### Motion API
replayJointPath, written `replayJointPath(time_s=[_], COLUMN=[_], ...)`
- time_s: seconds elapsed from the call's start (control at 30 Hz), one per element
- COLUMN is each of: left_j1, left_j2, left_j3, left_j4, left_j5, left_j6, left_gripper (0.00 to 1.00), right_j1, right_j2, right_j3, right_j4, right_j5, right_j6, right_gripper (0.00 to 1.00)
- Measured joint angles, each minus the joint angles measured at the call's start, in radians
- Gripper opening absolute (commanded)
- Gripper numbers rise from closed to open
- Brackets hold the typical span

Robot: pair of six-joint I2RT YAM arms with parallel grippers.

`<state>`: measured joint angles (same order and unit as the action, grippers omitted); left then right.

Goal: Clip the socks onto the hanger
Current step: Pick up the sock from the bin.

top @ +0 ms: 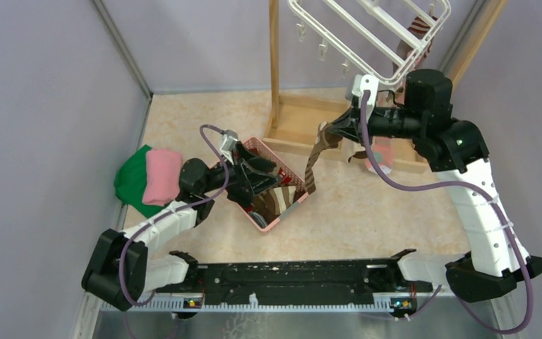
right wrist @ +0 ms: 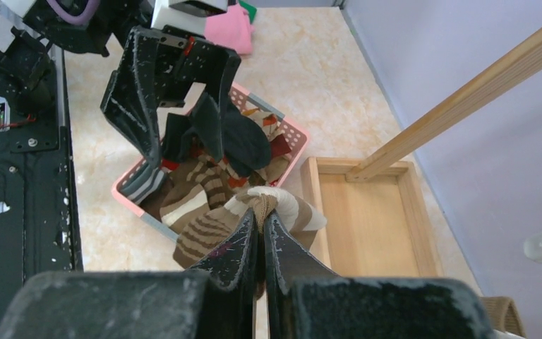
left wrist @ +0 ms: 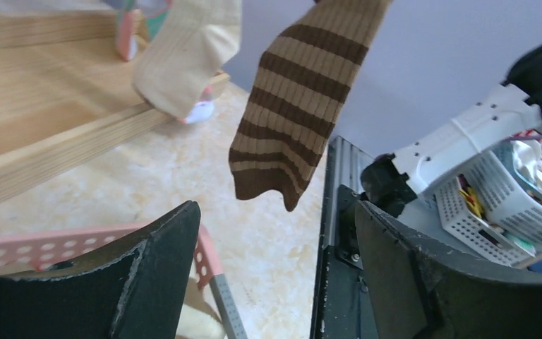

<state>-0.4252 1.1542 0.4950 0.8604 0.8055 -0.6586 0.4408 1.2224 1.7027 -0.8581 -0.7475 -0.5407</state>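
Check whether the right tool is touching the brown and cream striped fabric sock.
Touching. In the right wrist view, the right tool is shut on the brown and cream striped fabric sock, and its bunched edge is pinched between both fingertips.

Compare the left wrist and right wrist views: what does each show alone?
Left wrist only: the white baskets beyond the table. Right wrist only: the right gripper, jaws shut on the brown striped sock, and the socks heaped in the pink basket under the left gripper. Both: that sock, the basket and the wooden stand base.
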Motion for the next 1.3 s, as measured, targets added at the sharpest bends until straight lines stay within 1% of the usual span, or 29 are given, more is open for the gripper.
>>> replayJointPath(time_s=[0.07, 0.17, 0.27, 0.33, 0.47, 0.53, 0.73, 0.77, 0.87, 0.9, 0.93, 0.97, 1.0, 1.03, 1.07, 1.23, 1.3], left_j1=[-0.010, -0.056, -0.121, -0.169, -0.241, -0.268, -0.321, -0.330, -0.352, -0.357, -0.362, -0.364, -0.365, -0.366, -0.366, -0.365, -0.356], left_j2=[0.026, 0.070, 0.097, 0.108, 0.109, 0.109, 0.145, 0.160, 0.200, 0.215, 0.230, 0.245, 0.260, 0.271, 0.283, 0.300, 0.291], left_j3=[-0.003, -0.003, -0.002, 0.013, 0.070, 0.097, 0.143, 0.153, 0.178, 0.185, 0.192, 0.200, 0.208, 0.213, 0.219, 0.231, 0.231], left_j4=[0.087, 0.190, 0.220, 0.190, 0.064, -0.007, -0.137, -0.151, -0.188, -0.194, -0.201, -0.208, -0.217, -0.224, -0.232, -0.252, -0.260], left_j5=[0.043, 0.070, 0.072, 0.058, -0.026, -0.088, -0.230, -0.251, -0.299, -0.312, -0.326, -0.335, -0.346, -0.352, -0.355, -0.332, -0.285], left_j6=[-0.043, -0.073, -0.070, -0.036, 0.067, 0.119, 0.214, 0.223, 0.243, 0.249, 0.254, 0.258, 0.263, 0.261, 0.267, 0.271, 0.259], left_gripper=[0.92, 0.93, 0.92, 0.91, 0.85, 0.79, 0.72, 0.69, 0.58, 0.52, 0.43, 0.27, 0.15, 0.05, 0.00, 0.00, 0.00], right_j1=[0.000, 0.000, 0.000, -0.001, -0.008, -0.012, -0.020, -0.022, -0.029, -0.032, -0.033, -0.035, -0.038, -0.040, -0.042, -0.060, -0.074], right_j2=[0.001, -0.001, 0.000, -0.002, -0.003, -0.003, -0.006, -0.006, -0.011, -0.012, -0.012, -0.012, -0.012, -0.013, -0.014, -0.032, -0.050], right_j3=[0.029, 0.041, 0.032, 0.018, -0.010, -0.021, -0.028, -0.028, -0.040, -0.043, -0.046, -0.048, -0.052, -0.055, -0.056, -0.084, -0.115], right_j4=[-0.018, -0.024, -0.024, -0.025, -0.025, -0.024, -0.021, -0.019, -0.008, -0.006, -0.002, -0.002, 0.000, -0.002, -0.001, 0.006, 0.011], right_j5=[0.007, 0.009, 0.012, 0.013, 0.013, 0.012, 0.002, -0.001, -0.009, -0.012, -0.014, -0.015, -0.018, -0.018, -0.019, -0.021, -0.021], right_j6=[0.003, 0.011, 0.014, 0.018, 0.022, 0.023, 0.030, 0.031, 0.037, 0.039, 0.040, 0.041, 0.041, 0.041, 0.043, 0.044, 0.039], right_gripper=[0.00, 0.00, 0.00, 0.00, 0.00, 0.00, 0.00, 0.00, 0.00, 0.00, 0.00, 0.00, 0.00, 0.00, 0.00, 0.00, 0.04])
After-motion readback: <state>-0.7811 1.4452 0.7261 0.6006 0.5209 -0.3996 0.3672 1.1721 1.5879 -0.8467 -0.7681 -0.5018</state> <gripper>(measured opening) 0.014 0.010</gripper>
